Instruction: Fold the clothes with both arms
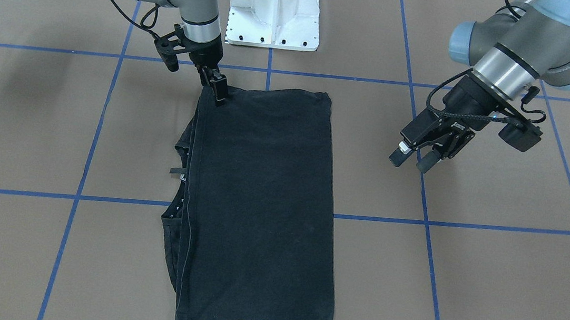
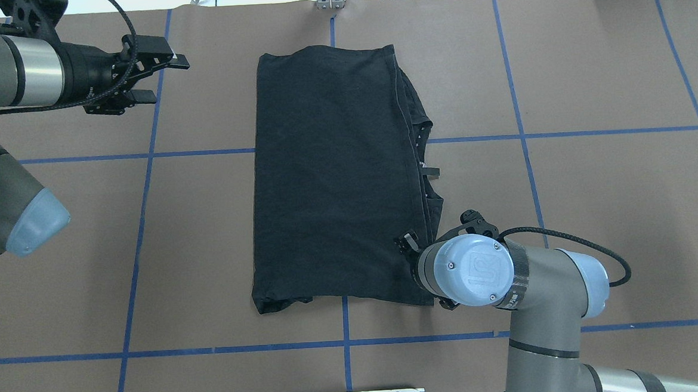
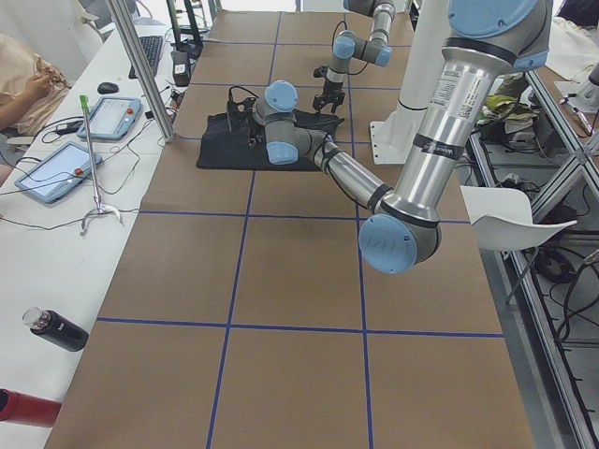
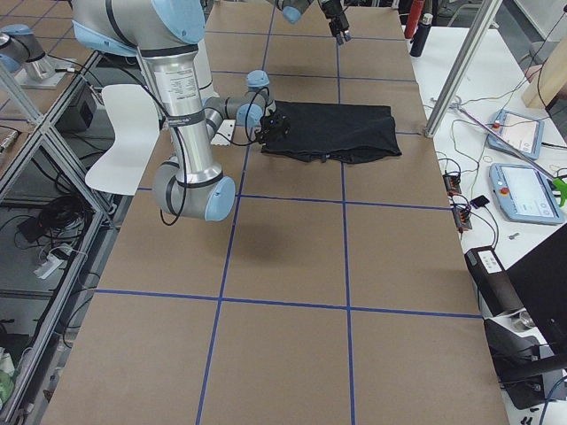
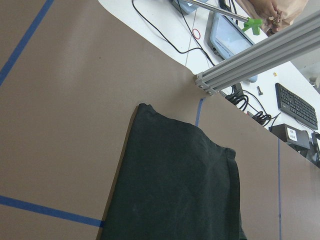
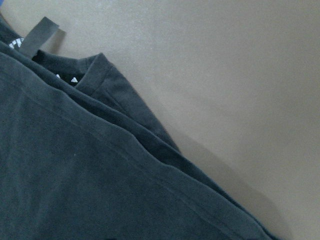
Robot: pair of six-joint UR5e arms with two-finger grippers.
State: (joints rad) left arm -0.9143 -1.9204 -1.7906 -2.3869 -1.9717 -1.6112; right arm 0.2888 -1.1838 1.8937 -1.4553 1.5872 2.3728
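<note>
The black T-shirt [image 1: 259, 200] lies folded into a long flat rectangle at the table's middle [image 2: 330, 173]. Only a little white print shows. Its collar and a small tag stick out along the edge on my right side [image 2: 425, 171], and the right wrist view [image 6: 100, 175] shows that layered edge close up. My right gripper [image 1: 220, 97] is down on the shirt's near right corner [image 2: 407, 244]. Its fingers are still wide apart, just starting to close, and do not pinch cloth yet. My left gripper [image 1: 412, 161] is open and empty above bare table, well left of the shirt [image 2: 164, 80].
The white pedestal base [image 1: 273, 15] stands at the robot's edge of the table. Blue tape lines [image 2: 144, 156] cross the brown tabletop. An aluminium post [image 5: 260, 55] rises at the far edge. Tablets [image 3: 112, 117] and a bottle [image 3: 56, 329] lie on the side bench.
</note>
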